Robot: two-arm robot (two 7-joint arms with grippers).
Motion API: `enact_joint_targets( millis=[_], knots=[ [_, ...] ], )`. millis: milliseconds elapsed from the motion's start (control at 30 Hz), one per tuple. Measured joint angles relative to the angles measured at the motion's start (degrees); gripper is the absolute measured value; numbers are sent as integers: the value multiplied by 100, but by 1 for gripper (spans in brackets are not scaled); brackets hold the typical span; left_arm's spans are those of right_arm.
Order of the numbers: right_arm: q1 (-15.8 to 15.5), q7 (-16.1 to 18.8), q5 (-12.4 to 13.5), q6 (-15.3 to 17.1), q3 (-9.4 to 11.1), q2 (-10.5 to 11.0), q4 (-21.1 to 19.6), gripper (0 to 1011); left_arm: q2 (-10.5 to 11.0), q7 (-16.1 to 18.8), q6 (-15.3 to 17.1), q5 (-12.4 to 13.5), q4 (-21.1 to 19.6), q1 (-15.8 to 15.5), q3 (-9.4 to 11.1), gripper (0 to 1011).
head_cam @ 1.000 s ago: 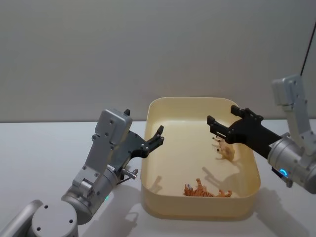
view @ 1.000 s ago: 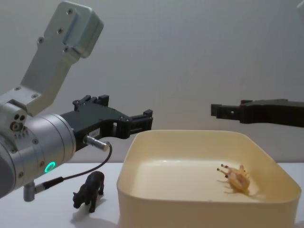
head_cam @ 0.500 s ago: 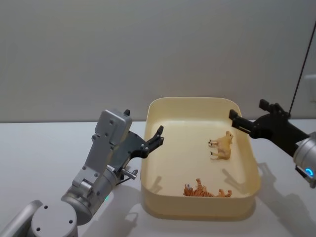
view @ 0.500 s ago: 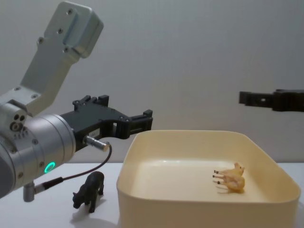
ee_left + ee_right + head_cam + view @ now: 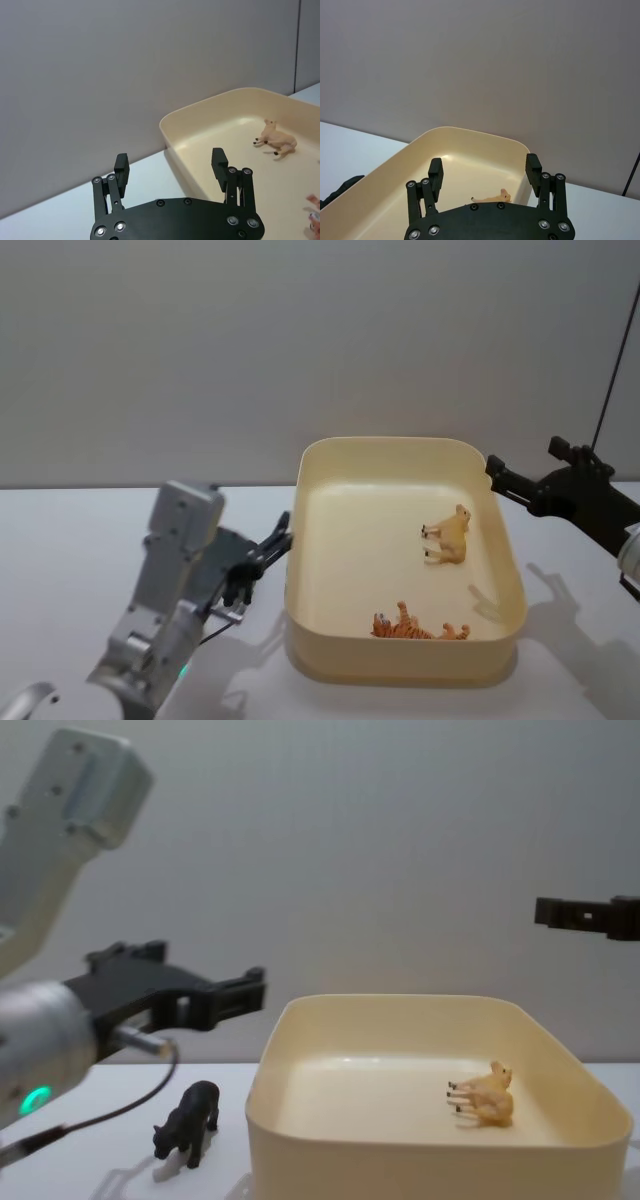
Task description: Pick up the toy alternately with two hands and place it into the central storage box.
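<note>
- The central storage box [image 5: 385, 443] sits in the middle of the table [image 5: 80, 540], between the two arms. That way each arm can reach it from its own side.
- Two toys are already inside the box. A tan toy animal [image 5: 450, 537] lies on its side near the right wall. A striped tiger [image 5: 415, 625] lies flat near the front wall. Those two look finished.
- One black toy animal [image 5: 190, 1120] stands on the table, just beside the box's left wall. It is outside the box, so it is probably the next toy to move.
- The left gripper [image 5: 170, 160] hangs in the air over that side, close to the box's left rim. Its jaws are spread wide and nothing is between them.
- In the chest view, the black toy is lower than those jaws and a little to their left. It does not touch them.
- The right gripper [image 5: 485, 165] is held up high, off past the right rim of the box. Its jaws are spread and empty too. It seems to be keeping out of the way, since the toy is on the left arm's side.
</note>
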Motion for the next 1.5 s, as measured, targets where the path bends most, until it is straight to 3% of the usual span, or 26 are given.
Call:
enact_joint_targets(
  millis=[267,533,767,900,1133,1500],
  knots=[
    [-33,-25,44,0,31,34,-48,1001,446,381,188,-516,-435,502,-150,1001],
    [-52,-39,74,0,46,53,-74,1001,766,174,216,-922,-537,757,-283,1001],
    [-61,-46,84,0,53,60,-86,1001,953,-366,185,-1166,-443,825,-384,1001],
    [-62,-48,89,1,56,62,-90,1001,1021,-851,157,-1251,-238,761,-448,1001],
    [-67,-54,95,1,60,66,-95,1001,1001,-1693,110,-1268,264,494,-520,1001],
    [-70,-56,98,1,63,70,-100,1001,852,-2519,40,-1219,1138,21,-603,1001]
  ],
)
